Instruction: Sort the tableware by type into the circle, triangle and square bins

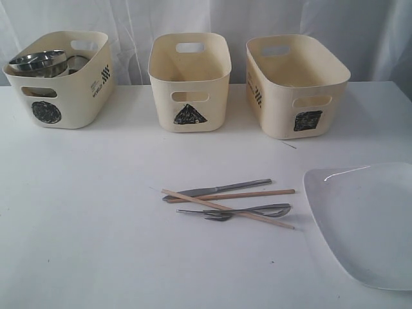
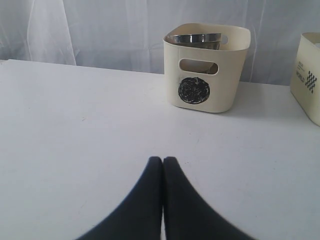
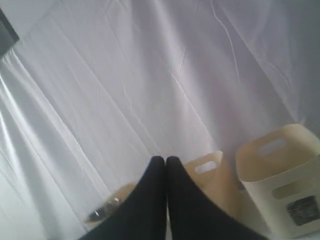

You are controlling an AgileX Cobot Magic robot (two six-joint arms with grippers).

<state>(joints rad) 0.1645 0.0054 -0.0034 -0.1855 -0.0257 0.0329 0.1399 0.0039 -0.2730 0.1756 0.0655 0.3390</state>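
Three cream bins stand in a row at the back: the circle bin (image 1: 71,96), the triangle bin (image 1: 190,87) and the square bin (image 1: 293,90). A steel bowl (image 1: 37,62) and another steel vessel (image 1: 78,62) sit in the circle bin. In a loose pile mid-table lie a steel knife (image 1: 222,189), two wooden chopsticks (image 1: 248,194) (image 1: 212,203), a fork (image 1: 219,216) and a spoon (image 1: 273,209). A large white plate (image 1: 367,219) rests at the front right. Neither arm shows in the exterior view. My left gripper (image 2: 163,160) is shut and empty above bare table, facing the circle bin (image 2: 206,75). My right gripper (image 3: 166,160) is shut and empty, raised toward the curtain.
A white curtain (image 1: 129,26) hangs behind the bins. The left wrist view catches a second bin's (image 2: 307,75) side at its edge. The right wrist view shows the square bin (image 3: 282,175), the triangle bin (image 3: 210,175) and, blurred, the circle bin (image 3: 112,202).
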